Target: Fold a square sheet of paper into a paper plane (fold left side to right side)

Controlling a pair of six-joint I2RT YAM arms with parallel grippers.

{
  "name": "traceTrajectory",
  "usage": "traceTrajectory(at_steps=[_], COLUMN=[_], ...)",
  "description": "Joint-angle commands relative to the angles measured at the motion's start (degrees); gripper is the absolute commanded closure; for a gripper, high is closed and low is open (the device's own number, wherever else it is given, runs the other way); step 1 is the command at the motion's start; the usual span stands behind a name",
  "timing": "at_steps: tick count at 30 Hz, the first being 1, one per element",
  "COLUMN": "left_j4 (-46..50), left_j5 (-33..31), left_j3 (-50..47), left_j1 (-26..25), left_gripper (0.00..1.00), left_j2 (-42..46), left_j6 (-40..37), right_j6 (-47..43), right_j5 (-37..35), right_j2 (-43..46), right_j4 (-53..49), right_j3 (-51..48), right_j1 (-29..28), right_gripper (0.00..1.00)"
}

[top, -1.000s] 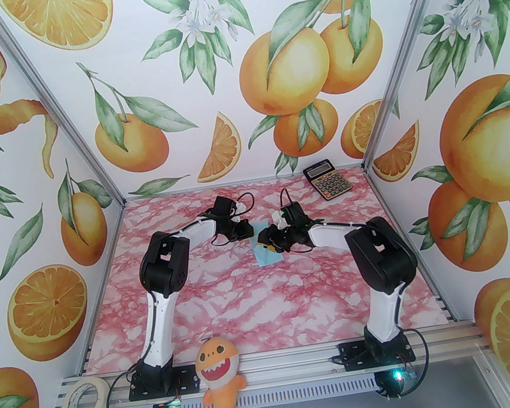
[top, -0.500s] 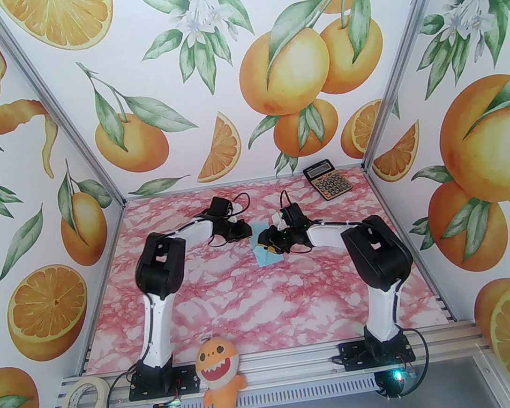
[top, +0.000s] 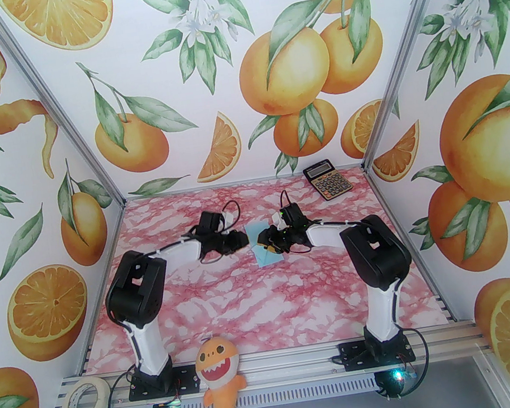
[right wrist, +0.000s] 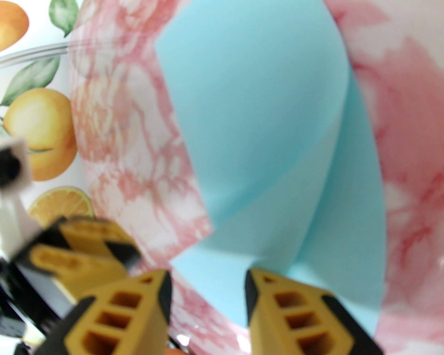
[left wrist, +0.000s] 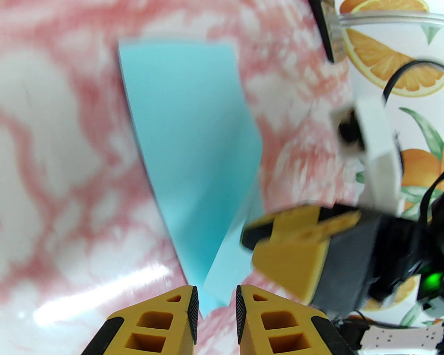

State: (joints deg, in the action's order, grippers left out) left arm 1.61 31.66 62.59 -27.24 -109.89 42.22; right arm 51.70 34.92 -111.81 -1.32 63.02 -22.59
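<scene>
Biggest stuff first: a pink-and-white marble-patterned table (top: 251, 303) is boxed in by walls printed with oranges. Two black-and-white robot arms are bolted at its near edge. The left arm (top: 140, 305) and the right arm (top: 378, 265) are both bent inward, so their tips are brought almost together around the middle of the table, a bit toward the back. An orange plush shark toy (top: 219, 379) is hung over the front rail between the two bases, and a cream roll of masking tape (top: 84, 403) is parked at the rail's left end. A black-and-gold calculator (top: 327, 181) is left in the far right corner, well apart from everything else. The square sheet of pale light-blue paper (top: 268, 258) is found on the table right under the two arm tips. From the left wrist the paper (left wrist: 187, 138) is seen partly folded, and from the right wrist one layer of the paper (right wrist: 260, 121) is seen curled over the one beneath, not pressed flat. The left jaws are parted by a narrow gap, with a paper corner reaching right up to it and nothing pinched. The right jaws are held wider apart over the paper's edge, not clamped on it; whether the paper is touched by them can't be told.
</scene>
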Motion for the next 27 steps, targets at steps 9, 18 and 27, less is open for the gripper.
traceTrajectory(at_steps=[9, 18, 27], left_j4=[-8.89, -6.82, -8.95], left_j5=[-1.13, -4.71, -4.54], left_j3=[-2.67, -3.78, -4.14], left_j1=[-1.88, -2.33, -2.38], left_gripper=[0.75, 0.76, 0.75], left_j2=[0.83, 2.79, 1.62], left_j6=[5.42, 5.00, 6.85], right_j6=[1.12, 1.29, 1.21], right_j5=[-1.52, -1.52, -1.46], right_j2=[-0.27, -0.36, -0.04], right_j4=[1.41, 1.55, 1.50], right_j3=[0.44, 0.52, 0.26], right_j1=[-0.09, -0.06, -0.08], right_gripper=[0.59, 0.59, 0.59])
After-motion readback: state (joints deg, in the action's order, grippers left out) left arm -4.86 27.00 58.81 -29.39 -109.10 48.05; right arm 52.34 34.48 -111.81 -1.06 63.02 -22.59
